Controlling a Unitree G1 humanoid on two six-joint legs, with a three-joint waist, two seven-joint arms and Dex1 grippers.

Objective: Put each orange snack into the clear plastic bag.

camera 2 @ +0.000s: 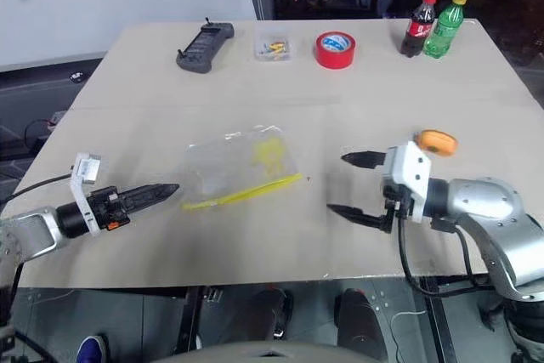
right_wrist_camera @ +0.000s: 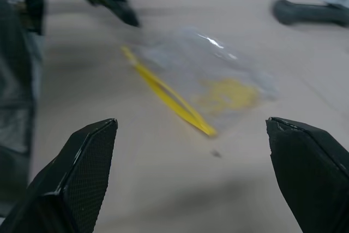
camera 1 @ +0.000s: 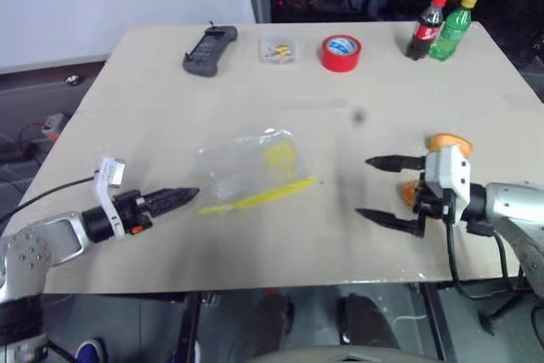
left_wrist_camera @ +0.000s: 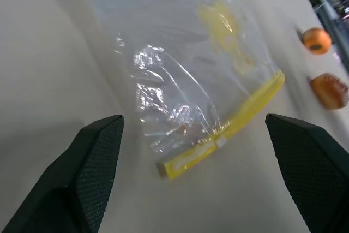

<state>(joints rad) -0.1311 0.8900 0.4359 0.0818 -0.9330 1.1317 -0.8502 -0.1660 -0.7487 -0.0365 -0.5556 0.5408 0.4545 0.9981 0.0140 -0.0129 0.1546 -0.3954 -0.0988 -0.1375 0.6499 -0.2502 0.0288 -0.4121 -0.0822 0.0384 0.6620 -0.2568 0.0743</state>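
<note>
1. Left gripper [camera 1: 174, 199]: jaws open, empty, aimed at the bag [camera 1: 248, 165] from just beside its zip-strip corner. Judged purpose: to pin or lift the bag so its mouth can be opened.
2. Right gripper [camera 2: 355, 184]: jaws spread wide, empty, pointing toward the bag from its right side, apart from it.
3. Bag: lies flat near the middle of the table [camera 1: 280, 244], yellow strip on the edge nearest the robot. Nothing orange is inside.
4. Snacks: both lie on the table beyond the right gripper, away from the bag. The light snack [camera 2: 436, 141] is farther; the dark snack [left_wrist_camera: 329, 90] is nearer.
5. Writing: the bag's yellow print is illegible. The bottles [camera 1: 438, 28], far from the bag, carry unreadable labels.
</note>
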